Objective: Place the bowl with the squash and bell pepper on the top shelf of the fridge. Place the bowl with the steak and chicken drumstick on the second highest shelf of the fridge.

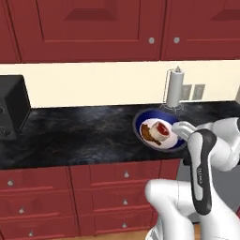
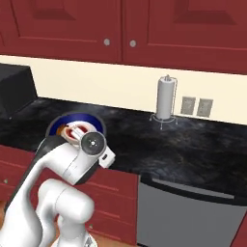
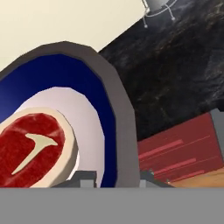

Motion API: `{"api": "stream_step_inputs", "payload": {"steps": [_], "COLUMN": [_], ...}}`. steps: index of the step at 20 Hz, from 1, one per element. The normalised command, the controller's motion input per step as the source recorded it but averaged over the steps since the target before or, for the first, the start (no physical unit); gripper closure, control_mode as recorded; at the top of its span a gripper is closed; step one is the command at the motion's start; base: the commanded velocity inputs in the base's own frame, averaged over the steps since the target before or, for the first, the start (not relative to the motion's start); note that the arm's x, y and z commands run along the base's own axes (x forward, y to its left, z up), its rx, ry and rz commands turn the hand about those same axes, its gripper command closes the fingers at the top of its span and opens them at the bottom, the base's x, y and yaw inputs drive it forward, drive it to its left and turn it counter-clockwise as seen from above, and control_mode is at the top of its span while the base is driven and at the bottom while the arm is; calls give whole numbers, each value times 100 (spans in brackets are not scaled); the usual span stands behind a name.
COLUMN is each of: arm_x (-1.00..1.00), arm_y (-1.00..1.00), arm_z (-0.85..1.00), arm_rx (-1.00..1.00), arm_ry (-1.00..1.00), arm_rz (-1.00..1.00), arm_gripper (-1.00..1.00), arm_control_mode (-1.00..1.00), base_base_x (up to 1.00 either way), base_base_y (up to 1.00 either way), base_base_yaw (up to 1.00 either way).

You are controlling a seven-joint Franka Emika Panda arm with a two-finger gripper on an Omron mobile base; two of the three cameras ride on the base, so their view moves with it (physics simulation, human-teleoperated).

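Right now the blue-rimmed bowl (image 1: pixel 157 132) is held in the air near the front edge of the dark counter (image 1: pixel 79 133), with lots of bare room to its left. Inside lie the steak (image 3: pixel 30 146) and the chicken drumstick (image 1: pixel 148 133). The pincer (image 3: pixel 117 177) is squeezed tight on the bowl's rim.

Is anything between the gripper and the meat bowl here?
Nothing visible. The gripper is already at the bowl, jaws shut astride its rim, beside the steak. The fridge is outside these views, so the path there cannot be judged.
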Motion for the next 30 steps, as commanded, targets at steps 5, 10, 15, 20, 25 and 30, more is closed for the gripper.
{"api": "stream_step_inputs", "payload": {"steps": [5,10,15,20,25,30], "arm_x": [0,0,0,0,0,0], "arm_y": [0,0,0,0,0,0], "arm_z": [0,0,0,0,0,0], "arm_rx": [0,0,0,0,0,0], "arm_ry": [0,0,0,0,0,0], "arm_rz": [0,0,0,0,0,0], "arm_gripper": [100,100,100,100,100,100], "arm_control_mode": [100,100,100,100,100,100], "base_base_x": [-37,-8,48,100,100,100], "base_base_y": [35,69,98,100,100,100], "base_base_yaw": [92,90,54,17,2,0]}}
